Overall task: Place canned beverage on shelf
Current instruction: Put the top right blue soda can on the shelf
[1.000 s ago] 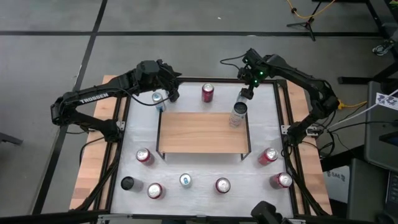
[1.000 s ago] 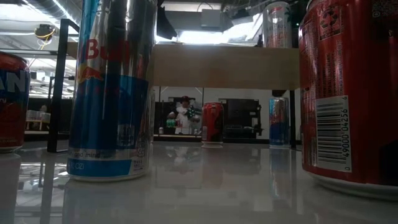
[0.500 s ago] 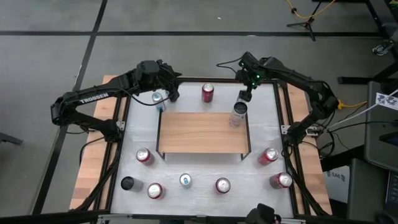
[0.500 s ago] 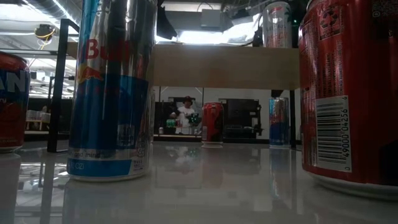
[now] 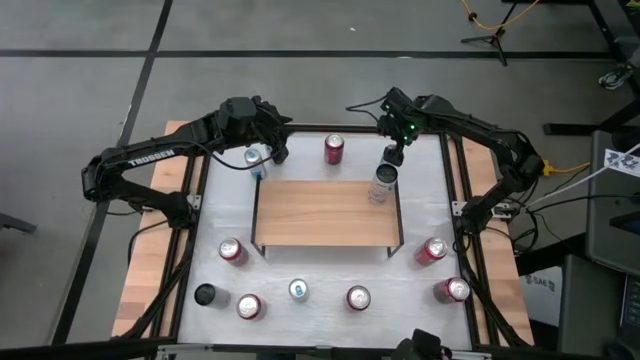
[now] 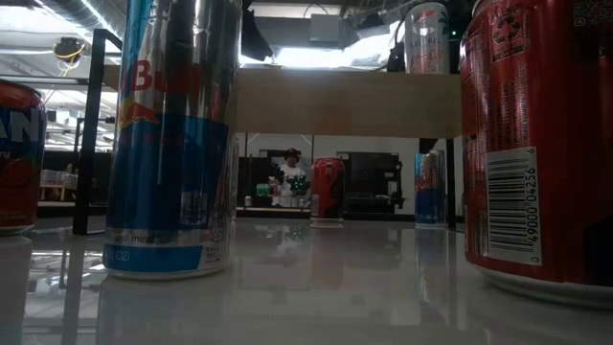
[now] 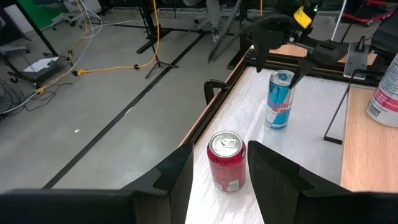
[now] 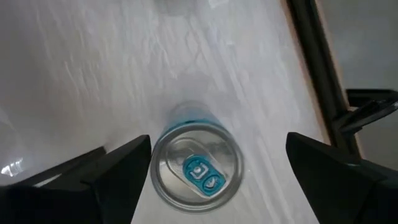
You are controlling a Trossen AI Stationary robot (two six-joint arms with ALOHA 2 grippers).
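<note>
The shelf (image 5: 325,212), a low wooden board on thin black legs, stands mid-table. A slim pale can (image 5: 383,183) stands upright near the board's far right corner. Just beyond that corner, a blue-and-silver can (image 8: 196,171) stands on the white table. My right gripper (image 8: 217,162) hangs over it, pointing steeply down and open, one finger on either side of the can's top; no contact shows. My left gripper (image 5: 280,150) hovers open above the table's far left, holding nothing. A red can (image 7: 227,160) stands farther off, between the two grippers.
Another blue-topped can (image 5: 255,158) stands under my left wrist. Several cans, mostly red, stand along the table's near part, such as the red can (image 5: 232,250) and the blue-topped one (image 5: 298,290). The shelf's board is bare except at its far right corner.
My right gripper has turned a little above the blue-and-silver can and stays open. The cans and my left arm have kept still.
</note>
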